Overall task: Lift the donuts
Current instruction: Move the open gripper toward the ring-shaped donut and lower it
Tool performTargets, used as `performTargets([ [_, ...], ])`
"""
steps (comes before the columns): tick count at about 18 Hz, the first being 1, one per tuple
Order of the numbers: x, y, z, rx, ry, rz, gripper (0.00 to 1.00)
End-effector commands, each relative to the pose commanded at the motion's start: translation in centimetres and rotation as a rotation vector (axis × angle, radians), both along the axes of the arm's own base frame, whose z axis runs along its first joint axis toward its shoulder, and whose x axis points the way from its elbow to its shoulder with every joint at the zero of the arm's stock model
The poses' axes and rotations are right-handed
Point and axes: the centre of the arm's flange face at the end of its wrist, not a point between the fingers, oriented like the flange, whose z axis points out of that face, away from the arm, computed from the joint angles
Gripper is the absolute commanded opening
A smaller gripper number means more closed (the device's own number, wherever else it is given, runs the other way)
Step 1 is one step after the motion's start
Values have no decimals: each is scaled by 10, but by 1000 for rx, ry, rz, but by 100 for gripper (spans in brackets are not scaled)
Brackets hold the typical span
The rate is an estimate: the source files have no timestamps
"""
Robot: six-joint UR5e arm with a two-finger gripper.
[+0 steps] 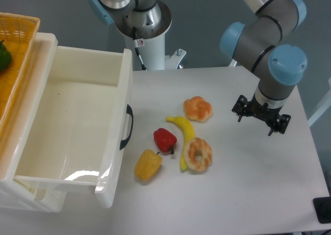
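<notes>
Lobed flower-shaped bun: orange-tan with paler creases.
Ring-shaped toy donut: orange-tan under pale glaze.
Curved plastic banana: yellow.
Small toy pepper: red.
Blocky toy bell pepper: yellow-orange.
Open plastic bin: white, black handle.
Woven basket: yellow-orange.
Flat table: white.
Two-finger gripper: black, below grey arm links with light blue caps.

bun behind banana, ring donut right of it, peppers left, bin far left
</notes>
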Motion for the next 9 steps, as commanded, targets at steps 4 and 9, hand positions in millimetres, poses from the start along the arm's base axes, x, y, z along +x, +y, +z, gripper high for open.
performTargets([
  [4, 1, 5, -4, 5, 3, 1, 100],
  [9, 14, 14, -27, 70, -19, 86, 100],
])
